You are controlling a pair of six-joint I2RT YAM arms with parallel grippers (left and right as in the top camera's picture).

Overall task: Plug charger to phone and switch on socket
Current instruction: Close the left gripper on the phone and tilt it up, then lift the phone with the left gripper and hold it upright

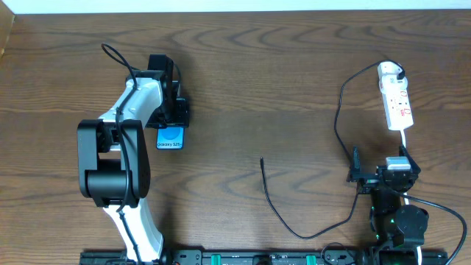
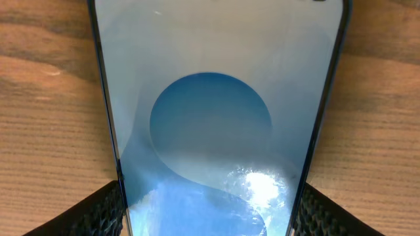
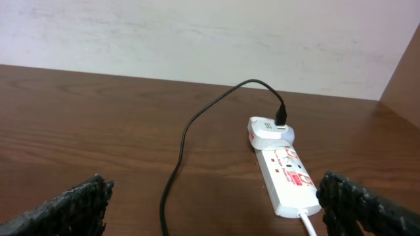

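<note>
The phone lies flat on the table, blue screen up, and fills the left wrist view. My left gripper has a finger against each long edge of the phone and is shut on it. The charger is a thin black cable running from a white adapter in the socket down and left; its free tip lies on the table mid-right. My right gripper is open and empty, just in front of the socket and beside the cable.
The socket's white cord runs from its near end toward the right arm's base. A wall rises behind the table's far edge. A black rail lines the table's front edge.
</note>
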